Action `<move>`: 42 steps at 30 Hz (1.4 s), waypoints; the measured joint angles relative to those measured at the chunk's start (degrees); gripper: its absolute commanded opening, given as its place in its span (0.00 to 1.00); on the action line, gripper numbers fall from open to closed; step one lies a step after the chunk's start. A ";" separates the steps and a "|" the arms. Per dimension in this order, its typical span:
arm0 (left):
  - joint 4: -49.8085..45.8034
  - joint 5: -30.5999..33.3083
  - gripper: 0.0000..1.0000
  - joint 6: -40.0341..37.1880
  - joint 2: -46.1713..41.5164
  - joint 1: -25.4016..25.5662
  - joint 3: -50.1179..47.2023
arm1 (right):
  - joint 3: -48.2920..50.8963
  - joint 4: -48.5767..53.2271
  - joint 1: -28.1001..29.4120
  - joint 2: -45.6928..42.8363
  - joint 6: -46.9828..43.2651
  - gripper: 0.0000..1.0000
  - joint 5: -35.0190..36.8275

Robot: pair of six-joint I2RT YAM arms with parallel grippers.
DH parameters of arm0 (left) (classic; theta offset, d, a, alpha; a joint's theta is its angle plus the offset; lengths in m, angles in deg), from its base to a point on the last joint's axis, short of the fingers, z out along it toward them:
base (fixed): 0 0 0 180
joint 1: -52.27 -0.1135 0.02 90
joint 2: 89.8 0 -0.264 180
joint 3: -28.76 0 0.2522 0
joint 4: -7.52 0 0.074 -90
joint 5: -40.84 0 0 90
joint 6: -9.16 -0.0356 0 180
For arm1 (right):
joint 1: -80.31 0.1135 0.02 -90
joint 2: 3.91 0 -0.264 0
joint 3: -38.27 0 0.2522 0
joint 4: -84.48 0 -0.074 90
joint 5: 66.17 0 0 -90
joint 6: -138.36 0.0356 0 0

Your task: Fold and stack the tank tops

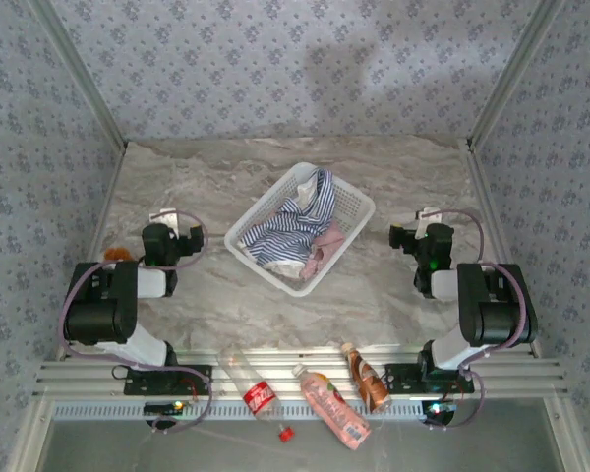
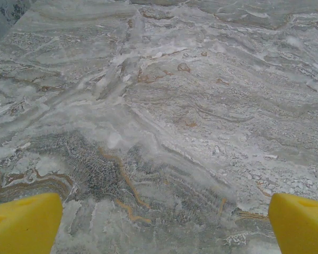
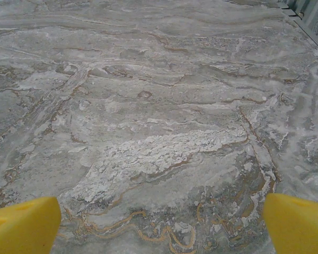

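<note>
Yellow pads of the left gripper sit in the two bottom corners of its wrist view. Jaws wide, nothing between them but bare marble table. Right gripper the same: jaws spread wide, empty, looking down on bare tabletop.

Overhead view: both arms tucked close over their bases, elbows bent, one at the near left and one at the near right. Each gripper points toward the far side, well apart from the basket.

Tank tops: both heaped in that white lattice basket, mid-table, between the arms. Striped top lies uppermost and bunches up against the far rim. Pink top is at the right side, partly buried under it.

Handling, as a judgement:
- Light, limp cloth that will sag and trail when lifted.
- The two may come up tangled together.
- A strap could catch in the lattice, and the basket looks light enough to shift.
- Best hold is probably a raised fold of the striped top, pinched from above.
</note>
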 measured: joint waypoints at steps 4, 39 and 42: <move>0.00 -0.02 1.00 0.00 0.00 0.00 0.00 | 0.00 0.00 0.00 0.00 0.00 1.00 0.00; -52.89 6.27 1.00 16.48 -22.14 9.44 28.55 | -16.81 34.47 2.69 -24.65 2.64 1.00 -9.33; -61.16 2.78 1.00 19.85 -21.92 14.80 32.92 | -21.44 43.58 5.90 -24.81 3.91 1.00 -11.17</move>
